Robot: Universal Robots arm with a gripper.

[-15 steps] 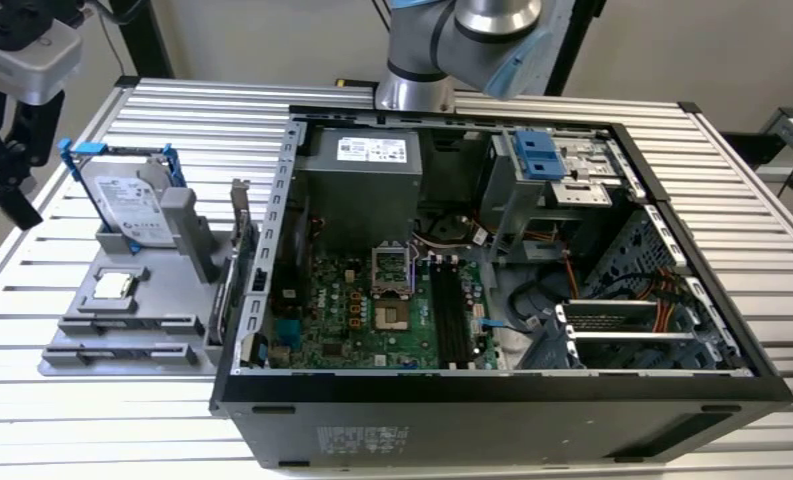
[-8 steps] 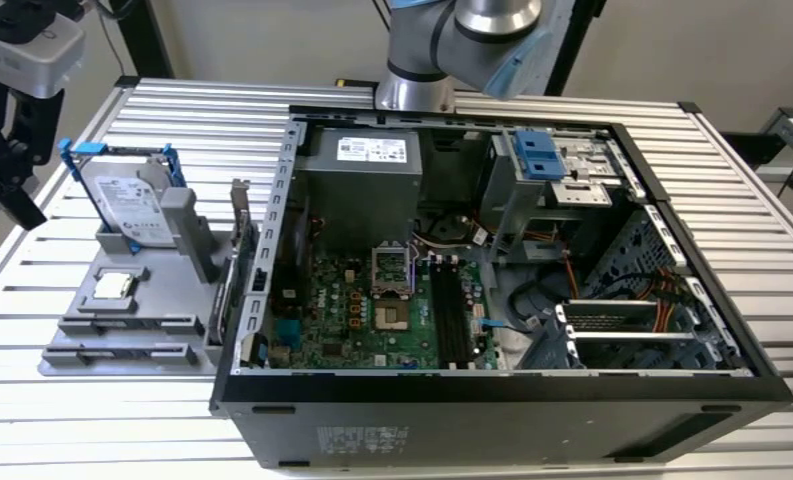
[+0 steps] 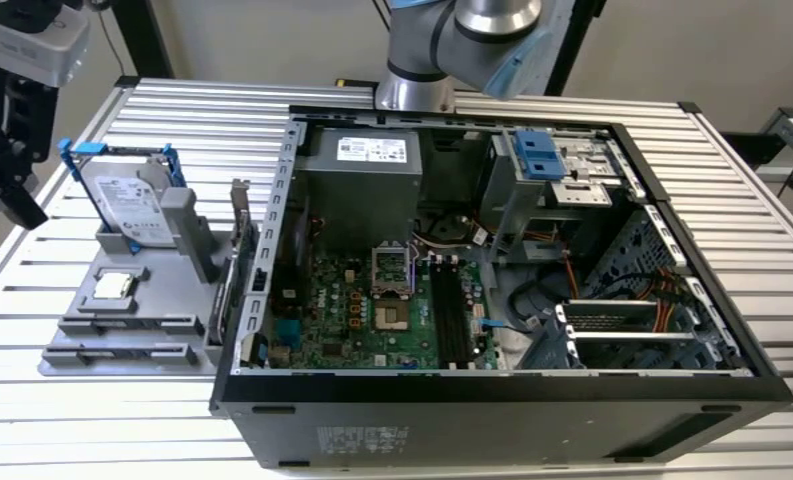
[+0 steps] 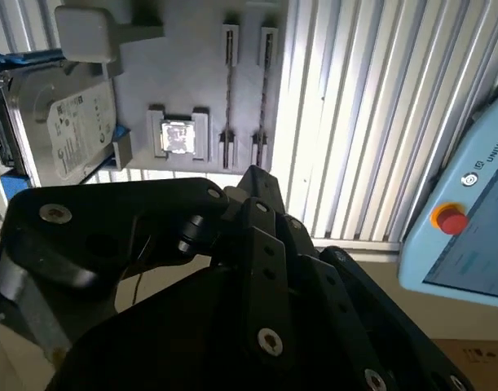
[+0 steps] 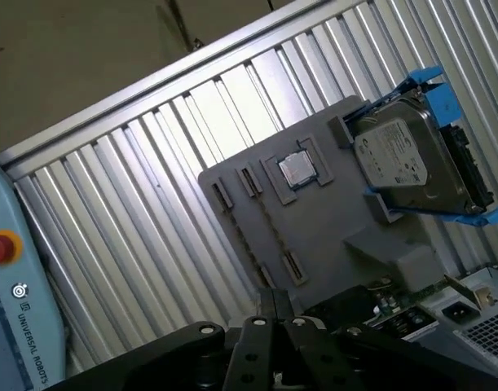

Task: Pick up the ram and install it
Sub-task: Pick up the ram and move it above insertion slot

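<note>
Your tool (image 5: 273,303) was pinched shut and empty. The ram (image 5: 271,224) stood edge-on in the grey holder (image 5: 330,236) beside the processor (image 5: 296,169), its long axis running straight away from the tool.

This is a robotics lab or test workshop. A slatted aluminium table (image 3: 730,180) carries an open computer tower (image 3: 503,415) with its boards and cables bared, and a robot arm (image 3: 466,35) stands behind it. Beside the tower a grey fixture (image 3: 169,300) holds a hard drive (image 3: 129,205) and a processor chip (image 3: 113,287) in fitted seats. A pale blue teach pendant (image 4: 477,244) with a red stop button (image 4: 451,220) sits past the table's edge.
</note>
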